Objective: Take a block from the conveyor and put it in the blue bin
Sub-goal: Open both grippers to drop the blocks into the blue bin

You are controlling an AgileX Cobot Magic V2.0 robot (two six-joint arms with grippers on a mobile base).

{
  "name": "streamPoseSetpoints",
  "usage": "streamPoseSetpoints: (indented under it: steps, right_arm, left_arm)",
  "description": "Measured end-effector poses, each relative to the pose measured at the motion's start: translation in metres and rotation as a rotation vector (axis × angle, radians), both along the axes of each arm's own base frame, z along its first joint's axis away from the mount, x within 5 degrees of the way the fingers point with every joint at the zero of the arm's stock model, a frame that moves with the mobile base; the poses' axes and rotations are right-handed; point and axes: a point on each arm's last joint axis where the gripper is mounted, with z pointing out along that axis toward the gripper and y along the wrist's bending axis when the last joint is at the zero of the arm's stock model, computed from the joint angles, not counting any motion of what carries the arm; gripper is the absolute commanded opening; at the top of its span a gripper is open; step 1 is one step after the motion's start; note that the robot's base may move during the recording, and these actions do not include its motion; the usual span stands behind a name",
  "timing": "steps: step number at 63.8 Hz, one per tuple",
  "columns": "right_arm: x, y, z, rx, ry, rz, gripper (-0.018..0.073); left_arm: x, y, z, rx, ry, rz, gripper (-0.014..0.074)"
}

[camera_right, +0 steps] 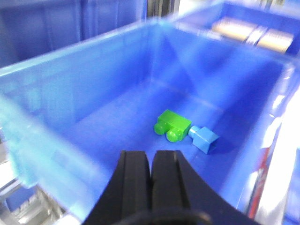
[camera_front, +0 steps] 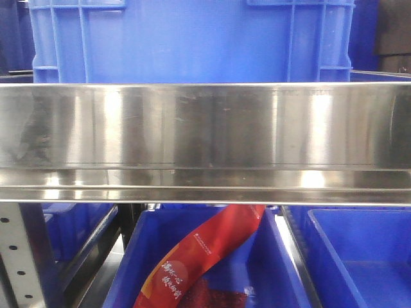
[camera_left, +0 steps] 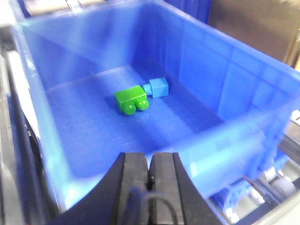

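The block (camera_left: 158, 87) lies on the floor of the blue bin (camera_left: 243, 89), touching a green brick (camera_left: 131, 100), as the left gripper (camera_left: 150, 176) and right gripper (camera_right: 151, 176) hover above, jaws closed and empty, suggesting the placement is done.

Left gripper (camera_left: 151, 176), lower centre of the left wrist view: two black, matte, rounded fingers flaring into a broad black base, with a thin dark cable looping across the bottom edge. Right gripper (camera_right: 151, 180), lower centre of the right wrist view: same black twin fingers, smooth, unmarked.
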Motion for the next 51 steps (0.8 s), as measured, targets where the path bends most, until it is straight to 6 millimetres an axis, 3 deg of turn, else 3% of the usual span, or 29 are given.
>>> streamPoseSetpoints:
  steps: [13,26,40,51]
  right_arm:
    - [-0.04,-0.027,-0.039,0.04,-0.058,-0.004,-0.0162]
    - [-0.068,-0.046,-0.085,0.039,-0.055,-0.005,-0.0162]
    - [-0.084,-0.057,-0.125,0.041,-0.058,-0.006,-0.0162]
    - [-0.086,-0.059,-0.138,0.042,-0.06,-0.007,-0.0162]
  left_arm:
    - [-0.045,0.022,-0.034,-0.05,-0.097,0.012,-0.0111]
    - [-0.078,0.038,-0.085,-0.084,-0.158,0.024,-0.0111]
    - [-0.095,0.047,-0.131,-0.127,-0.227,0.037,-0.0111]
    - [-0.1,0.05,-0.141,-0.144,-0.255,0.04,-0.0111]
